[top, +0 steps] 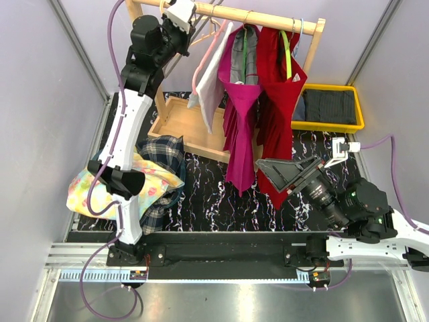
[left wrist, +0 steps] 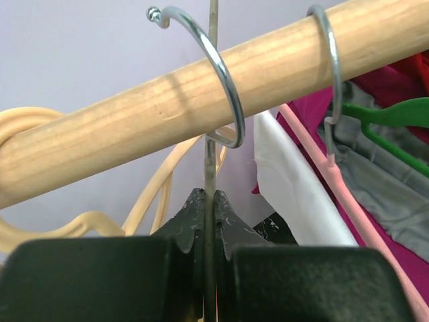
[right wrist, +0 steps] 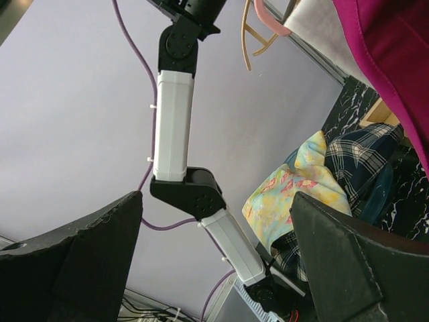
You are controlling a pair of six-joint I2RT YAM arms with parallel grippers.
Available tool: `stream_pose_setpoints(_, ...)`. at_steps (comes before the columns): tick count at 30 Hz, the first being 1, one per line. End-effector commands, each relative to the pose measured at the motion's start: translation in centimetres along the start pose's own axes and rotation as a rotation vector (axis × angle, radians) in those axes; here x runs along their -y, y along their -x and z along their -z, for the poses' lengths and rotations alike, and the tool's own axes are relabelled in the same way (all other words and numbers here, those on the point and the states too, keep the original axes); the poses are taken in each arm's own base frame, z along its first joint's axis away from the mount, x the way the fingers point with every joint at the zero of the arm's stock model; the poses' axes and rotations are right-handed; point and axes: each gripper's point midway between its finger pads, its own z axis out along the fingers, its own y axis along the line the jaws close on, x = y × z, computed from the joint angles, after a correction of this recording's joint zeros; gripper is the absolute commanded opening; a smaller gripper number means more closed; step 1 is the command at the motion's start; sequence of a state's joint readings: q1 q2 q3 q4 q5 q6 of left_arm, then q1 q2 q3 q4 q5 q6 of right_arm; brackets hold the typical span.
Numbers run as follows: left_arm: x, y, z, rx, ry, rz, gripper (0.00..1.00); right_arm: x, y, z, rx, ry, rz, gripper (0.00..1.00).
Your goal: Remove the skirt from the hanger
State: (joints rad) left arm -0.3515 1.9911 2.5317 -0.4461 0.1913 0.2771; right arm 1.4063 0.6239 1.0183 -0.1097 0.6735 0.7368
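Observation:
The skirt (top: 209,79) is pale white-grey cloth on a pink hanger (top: 204,57), left of the dresses on the wooden rail (top: 268,18). In the left wrist view its white cloth (left wrist: 295,194) and the pink hanger arm (left wrist: 338,184) hang right of my jaws. My left gripper (top: 179,15) is up at the rail, shut (left wrist: 210,201) on the thin grey arm of a hanger hooked over the rail (left wrist: 134,127). My right gripper (top: 289,168) is open and empty (right wrist: 216,198), held high in front of the dresses.
A magenta dress (top: 241,114) and a red dress (top: 278,100) hang right of the skirt. A cream hanger (left wrist: 40,121) hangs on the left. A heap of plaid and floral clothes (top: 157,171) lies left. A yellow bin (top: 333,125) holds dark cloth at the back right.

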Motion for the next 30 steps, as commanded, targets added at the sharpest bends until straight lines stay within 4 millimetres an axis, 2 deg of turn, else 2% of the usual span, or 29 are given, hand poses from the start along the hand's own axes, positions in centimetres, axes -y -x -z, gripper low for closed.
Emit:
stream_pose_setpoints(1,-1.2,3.2,-0.5,0.133,0.022,-0.008,0.00,-0.4,1.6,0.1,0.065,0.009,-0.035,1.00)
stream_pose_setpoints(7,-1.0,0.7,-1.8,0.091,0.005,0.010,0.00,-0.2,2.2,0.3,0.084,0.004,-0.019,1.00)
stream_pose_setpoints(15,-1.0,-0.4,-0.9,0.040,-0.006,0.021,0.00,-0.2,2.5,0.5,0.095,0.010,-0.020,1.00)
stream_pose_setpoints(17,-1.0,-0.6,-0.2,0.024,-0.001,0.026,0.22,-0.4,2.8,0.5,0.100,0.012,-0.016,1.00)
stream_pose_setpoints(18,-0.9,-0.7,0.1,0.016,0.004,0.034,0.38,-0.4,2.7,0.5,0.099,0.011,-0.016,1.00)
stream_pose_setpoints(19,-1.3,0.2,0.9,0.023,0.029,0.036,0.64,-0.3,2.9,0.5,0.104,0.007,-0.014,1.00)
stream_pose_setpoints(20,-1.2,-0.9,1.0,-0.003,0.032,0.042,0.83,-0.2,2.8,0.5,0.103,0.004,-0.011,1.00)
stream_pose_setpoints(21,-1.3,-0.6,1.4,-0.002,0.039,0.036,0.94,-0.2,2.8,0.5,0.103,0.002,-0.011,1.00)
stream_pose_setpoints(22,-1.6,0.3,2.5,0.009,0.054,0.032,0.99,-0.1,2.8,0.5,0.103,-0.001,-0.012,1.00)
stream_pose_setpoints(23,-1.5,-0.5,2.7,-0.013,0.055,0.031,0.99,0.0,2.7,0.5,0.100,-0.005,-0.008,0.99)
stream_pose_setpoints(24,-1.5,-0.1,3.1,-0.004,0.062,0.031,0.99,0.0,2.7,0.5,0.101,-0.006,-0.010,1.00)
stream_pose_setpoints(25,-1.8,1.1,4.2,0.018,0.080,0.026,0.99,-0.1,2.6,0.3,0.099,-0.008,-0.006,1.00)
stream_pose_setpoints(26,-1.9,0.6,4.4,0.007,0.088,0.029,0.99,-0.1,2.4,0.2,0.094,-0.009,-0.002,1.00)
stream_pose_setpoints(30,-2.4,2.9,6.3,0.049,0.117,0.022,0.99,-0.4,1.7,-0.3,0.073,-0.010,0.003,1.00)
